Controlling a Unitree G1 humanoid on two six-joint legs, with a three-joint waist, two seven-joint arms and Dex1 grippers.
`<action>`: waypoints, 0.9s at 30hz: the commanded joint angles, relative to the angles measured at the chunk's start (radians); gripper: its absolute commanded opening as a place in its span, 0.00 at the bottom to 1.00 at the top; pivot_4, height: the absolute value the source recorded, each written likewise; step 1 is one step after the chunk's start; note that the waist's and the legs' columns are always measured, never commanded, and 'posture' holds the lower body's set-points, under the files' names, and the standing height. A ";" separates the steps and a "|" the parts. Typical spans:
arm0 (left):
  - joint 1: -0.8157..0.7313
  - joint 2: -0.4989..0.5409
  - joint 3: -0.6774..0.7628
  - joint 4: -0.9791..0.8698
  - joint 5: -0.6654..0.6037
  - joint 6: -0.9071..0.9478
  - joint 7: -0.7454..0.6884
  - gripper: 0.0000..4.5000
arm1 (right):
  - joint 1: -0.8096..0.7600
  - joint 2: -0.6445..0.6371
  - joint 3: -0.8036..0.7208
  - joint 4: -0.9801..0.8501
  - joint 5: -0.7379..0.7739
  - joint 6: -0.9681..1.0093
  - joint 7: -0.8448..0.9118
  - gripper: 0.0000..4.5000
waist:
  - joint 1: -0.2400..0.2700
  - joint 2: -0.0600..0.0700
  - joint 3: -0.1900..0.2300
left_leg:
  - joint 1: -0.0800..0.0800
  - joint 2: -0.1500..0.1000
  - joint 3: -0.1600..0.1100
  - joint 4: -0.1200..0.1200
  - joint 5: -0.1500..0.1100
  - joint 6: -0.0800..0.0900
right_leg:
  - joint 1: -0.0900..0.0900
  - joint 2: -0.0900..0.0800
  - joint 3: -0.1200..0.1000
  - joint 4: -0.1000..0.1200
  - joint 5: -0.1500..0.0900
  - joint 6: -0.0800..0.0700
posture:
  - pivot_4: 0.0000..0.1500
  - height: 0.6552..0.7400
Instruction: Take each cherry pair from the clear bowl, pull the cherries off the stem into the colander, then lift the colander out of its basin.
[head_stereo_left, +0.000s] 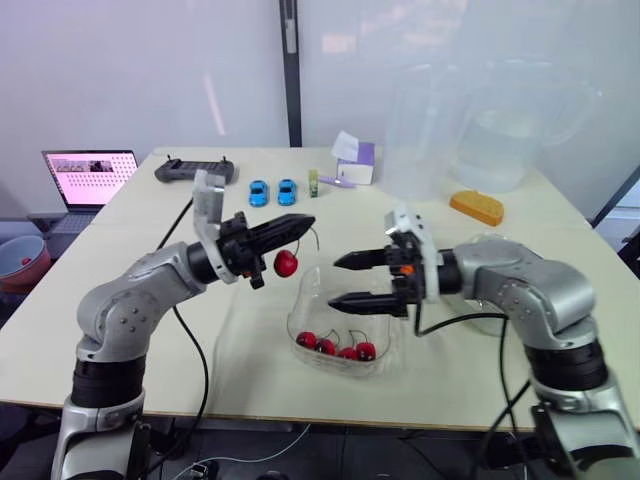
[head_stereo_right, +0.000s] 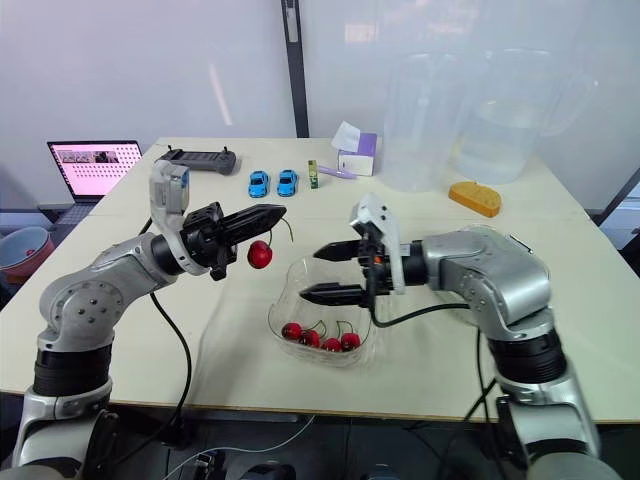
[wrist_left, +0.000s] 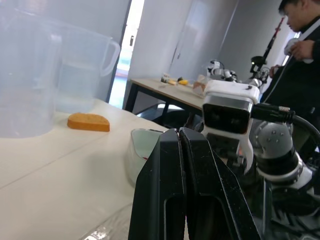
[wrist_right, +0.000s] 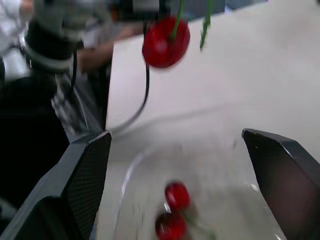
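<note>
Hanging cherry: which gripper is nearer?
Left. The left gripper is shut on its stem, the cherry dangling just below it. The right gripper is open, apart from it on the robot's right, above the clear bowl.

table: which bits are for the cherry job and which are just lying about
For the job: bowl, cherries in it, held cherry, left tool, right tool.
Lying about: laptop, controller, toy cars, box, jugs, sponge.
</note>
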 joint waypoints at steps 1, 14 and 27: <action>-0.020 -0.003 0.001 -0.021 -0.004 -0.011 0.001 0.00 | -0.009 0.047 -0.033 -0.055 0.067 0.026 -0.075 0.99 | -0.002 0.000 0.000 | 0.000 0.000 0.000 0.000 0.000 0.000 | 0.000 0.000 0.000 0.000 0.000 0.000 | 1.00 1.00; -0.009 -0.056 -0.014 -0.045 -0.011 -0.012 0.035 0.00 | -0.031 0.253 -0.062 -0.030 0.204 0.100 -0.315 0.71 | -0.004 0.000 0.000 | 0.000 0.000 0.000 0.000 0.000 0.000 | 0.000 0.000 0.000 0.001 0.000 0.000 | 1.00 1.00; -0.011 -0.053 -0.012 -0.038 -0.005 -0.018 0.031 0.00 | -0.044 0.226 -0.082 -0.004 0.269 0.098 -0.375 0.59 | -0.004 0.000 0.000 | 0.000 0.000 0.000 0.000 0.000 0.000 | -0.001 0.000 0.000 0.001 0.000 0.000 | 1.00 1.00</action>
